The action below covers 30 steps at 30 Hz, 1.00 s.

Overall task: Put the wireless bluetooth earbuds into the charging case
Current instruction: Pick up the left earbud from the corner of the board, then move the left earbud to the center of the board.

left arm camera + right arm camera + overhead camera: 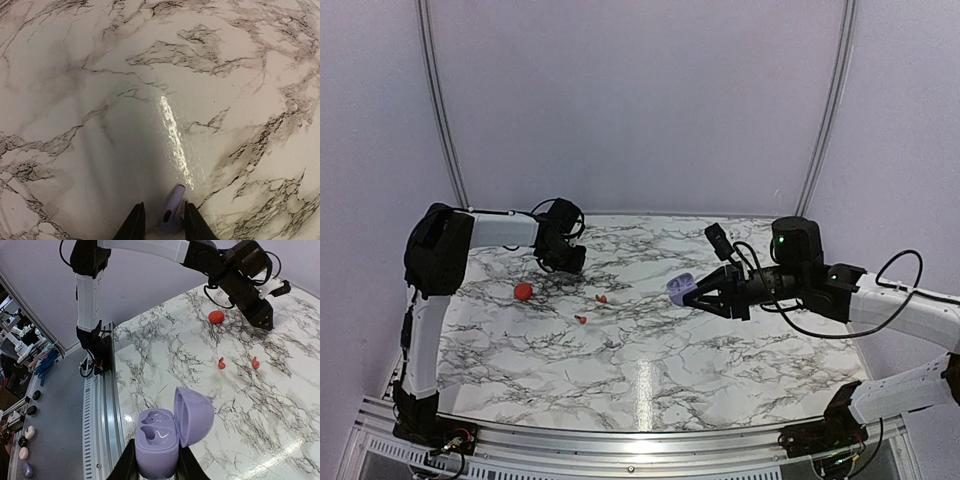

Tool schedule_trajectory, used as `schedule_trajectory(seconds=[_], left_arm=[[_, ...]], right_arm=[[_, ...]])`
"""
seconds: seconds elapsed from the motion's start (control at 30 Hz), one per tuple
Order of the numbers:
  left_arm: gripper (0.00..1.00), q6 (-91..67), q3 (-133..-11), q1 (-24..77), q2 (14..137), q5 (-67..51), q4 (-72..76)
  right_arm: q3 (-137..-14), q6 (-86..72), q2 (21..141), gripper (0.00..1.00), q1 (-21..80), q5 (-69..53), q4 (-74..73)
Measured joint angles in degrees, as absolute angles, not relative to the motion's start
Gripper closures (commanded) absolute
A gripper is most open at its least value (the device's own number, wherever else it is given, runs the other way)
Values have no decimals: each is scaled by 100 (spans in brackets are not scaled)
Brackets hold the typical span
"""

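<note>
Two tiny red earbuds [601, 298] [581, 319] lie apart on the marble table; the right wrist view shows them too [221, 363] [255, 362]. My right gripper [692, 298] is shut on an open lavender charging case [156, 440], held above the table with its lid up and both wells empty. My left gripper [565, 262] is at the back left, low over the table. A small lavender piece [172, 205] stands between its nearly closed fingers. The red earbuds lie between the two grippers, nearer the left one.
A round red case [523, 291] sits on the table left of the earbuds, near the left gripper. The table's metal rail [102, 405] runs along the near edge. Several small cases [24, 452] lie off the table beyond it.
</note>
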<state>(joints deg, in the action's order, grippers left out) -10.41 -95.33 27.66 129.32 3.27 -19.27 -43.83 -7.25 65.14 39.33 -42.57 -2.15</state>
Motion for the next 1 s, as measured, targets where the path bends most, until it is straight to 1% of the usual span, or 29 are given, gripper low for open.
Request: schedule_trajectory(seconds=[0.3,0.47,0.63,0.8,1.0], left_arm=[[84,-941,-9570,2775,12954,414,-1990],[90,-950,-9188,2816,12682,473,-1981],[91,-1022,-8294,2961,11885,534,-2084],[91,-1216,-7225,3214,10637,637,-2246],[91,-1804,-6064,3964,9564,766,-2401]], right_arm=[[-4383,-725,6521,97,3927,-4285,-215],[-4383,-725,6521,97,3927,-4305,-215],[-4383,-727,6521,97,3927,-4338,-215],[-4383,-727,6521,97,3927,-4359,-215],[-4383,-751,6519,97,3924,-4449,-110]])
